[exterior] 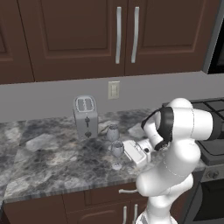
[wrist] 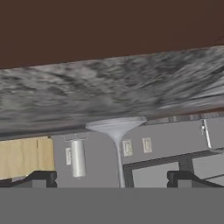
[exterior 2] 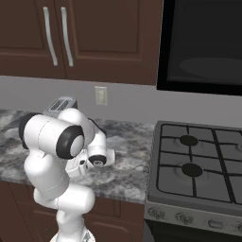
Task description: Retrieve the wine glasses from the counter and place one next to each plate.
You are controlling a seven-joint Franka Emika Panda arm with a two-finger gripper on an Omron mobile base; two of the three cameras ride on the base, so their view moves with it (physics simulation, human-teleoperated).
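On the counter (exterior: 52,162), the wide-spread hand (wrist: 111,178) flanks the near wine glass (exterior: 117,151) by the front edge.

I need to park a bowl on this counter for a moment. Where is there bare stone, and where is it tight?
Bare stone lies left of the toaster out to the counter edge, and in front of it. It is crowded right of the toaster: two wine glasses stand close together with the open gripper right beside them.

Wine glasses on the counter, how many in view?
2. One wine glass stands right of the toaster, toward the backsplash. The other wine glass stands nearer the counter front edge, just ahead of the gripper. None look hidden.
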